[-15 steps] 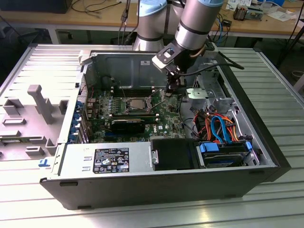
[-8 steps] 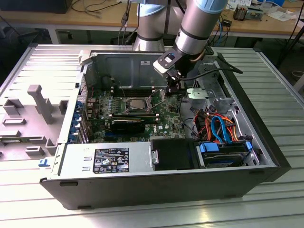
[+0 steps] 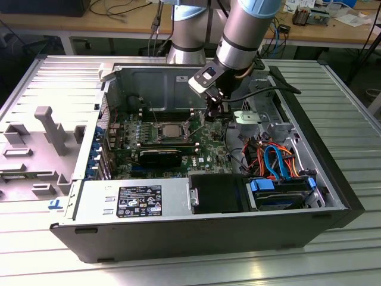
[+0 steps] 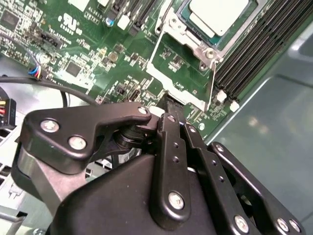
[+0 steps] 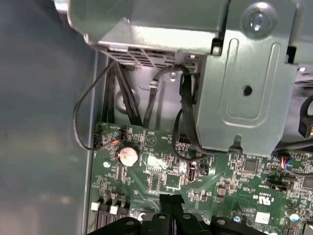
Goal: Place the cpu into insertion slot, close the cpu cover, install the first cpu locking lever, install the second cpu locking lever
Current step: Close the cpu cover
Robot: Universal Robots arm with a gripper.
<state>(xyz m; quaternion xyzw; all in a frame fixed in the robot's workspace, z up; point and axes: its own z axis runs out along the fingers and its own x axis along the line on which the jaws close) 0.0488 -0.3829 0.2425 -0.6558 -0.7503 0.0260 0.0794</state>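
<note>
Setup: 1 robot arm reaching down into an open black desktop computer case (image 3: 178,238) that lies on its side on a ribbed aluminium table (image 3: 333,262).
Gripper: the black 2-finger gripper (image 3: 213,116) (image 4: 169,105) (image 5: 171,199) hangs low over the green motherboard (image 3: 208,149) (image 4: 73,49) (image 5: 220,181), on the exterior view's right of the socket.
Finger state: the tips look drawn right together, so narrow. Nothing is pinched between them.
CPU: the small flat square chip with the dull silver-grey top (image 3: 171,129) (image 4: 217,13) already sits flat in the socket, well clear of the gripper.
Socket: the square insertion slot with the silver metal rim (image 4: 208,49) sits just beside the long black memory slots (image 4: 259,54).
Cover: the thin silver frame plate with the square window (image 4: 178,89) looks flipped open, not lying on the chip. You can see green board through its window. Its near edge is right by the fingertips, but touching or not, can't say.
Other bits: a round silver coin battery (image 5: 128,155) on the board, a grey sheet-metal drive cage (image 5: 244,98) next to it, and orange and blue cables (image 3: 274,158) bundled toward the exterior view's right.
</note>
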